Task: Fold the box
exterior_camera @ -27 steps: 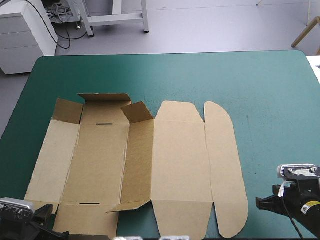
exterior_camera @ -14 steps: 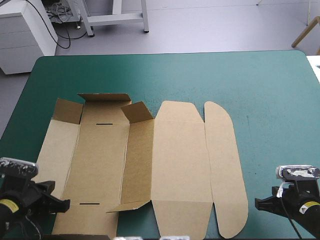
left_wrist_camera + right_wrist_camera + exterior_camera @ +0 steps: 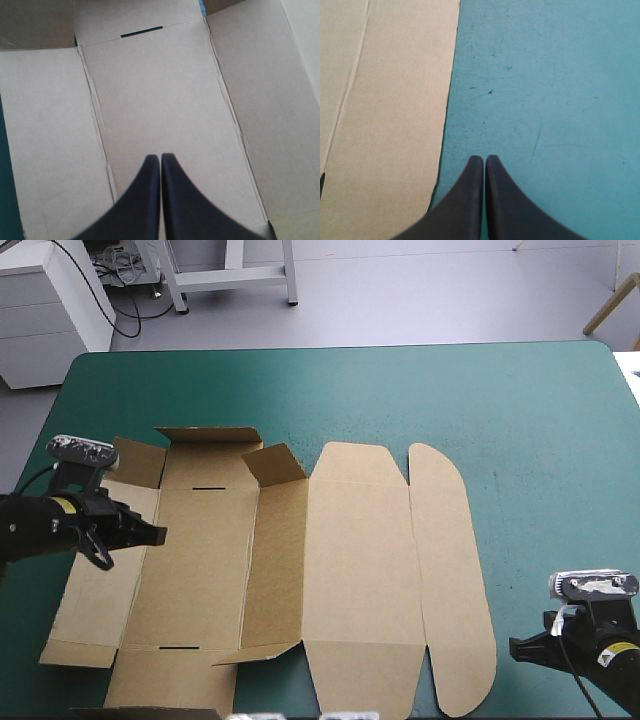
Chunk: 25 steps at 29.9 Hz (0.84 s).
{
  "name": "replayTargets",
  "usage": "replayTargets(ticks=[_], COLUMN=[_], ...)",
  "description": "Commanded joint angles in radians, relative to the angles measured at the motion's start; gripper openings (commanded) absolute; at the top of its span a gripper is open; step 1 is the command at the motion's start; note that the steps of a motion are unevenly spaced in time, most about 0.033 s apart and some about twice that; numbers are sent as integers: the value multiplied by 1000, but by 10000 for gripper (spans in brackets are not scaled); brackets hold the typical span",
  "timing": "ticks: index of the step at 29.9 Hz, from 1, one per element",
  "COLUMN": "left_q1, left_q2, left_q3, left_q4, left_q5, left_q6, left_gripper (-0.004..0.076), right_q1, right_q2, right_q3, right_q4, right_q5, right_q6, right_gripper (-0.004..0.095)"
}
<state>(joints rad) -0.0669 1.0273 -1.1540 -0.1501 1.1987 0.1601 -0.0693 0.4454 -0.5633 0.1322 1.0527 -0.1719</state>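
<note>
Brown board box point(image 3: 350, 560) lies mostly flat, left-centre on teal-green cover point(image 3: 520, 420). Left gripper point(image 3: 152, 534): fingers point(image 3: 145, 200) together, above its left panels. Right gripper point(image 3: 516, 645): fingers together, over bare cover beside its rounded flap.

Flat-cut brown cardboard box point(image 3: 360, 560): unfolded, lying mostly flat on the teal-green table point(image 3: 520, 410), left of centre. Small flaps at its far end stand partly raised. One panel bears two dark slots. The rightmost flap has rounded ends.
</note>
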Motion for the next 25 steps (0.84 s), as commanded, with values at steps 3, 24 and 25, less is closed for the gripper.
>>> replayTargets(ticks=[3,24,25], left_q1=[10,786,806], left_q2=[93,168,168], left_q3=[-137,-255,-255], left_q4=[-13,-191,-189], left_q5=[-48,96,96], left_q6=[-17,156,178], left_gripper=[-10,-10,-10], right_q1=[-8,-8,-8], right_q2=[8,8,8], right_q3=[-26,-26,-26], right_q4=[10,10,10], right_q5=[-51,-51,-51], right_q6=[-20,-37,-38], right_gripper=[-4,-4,-4])
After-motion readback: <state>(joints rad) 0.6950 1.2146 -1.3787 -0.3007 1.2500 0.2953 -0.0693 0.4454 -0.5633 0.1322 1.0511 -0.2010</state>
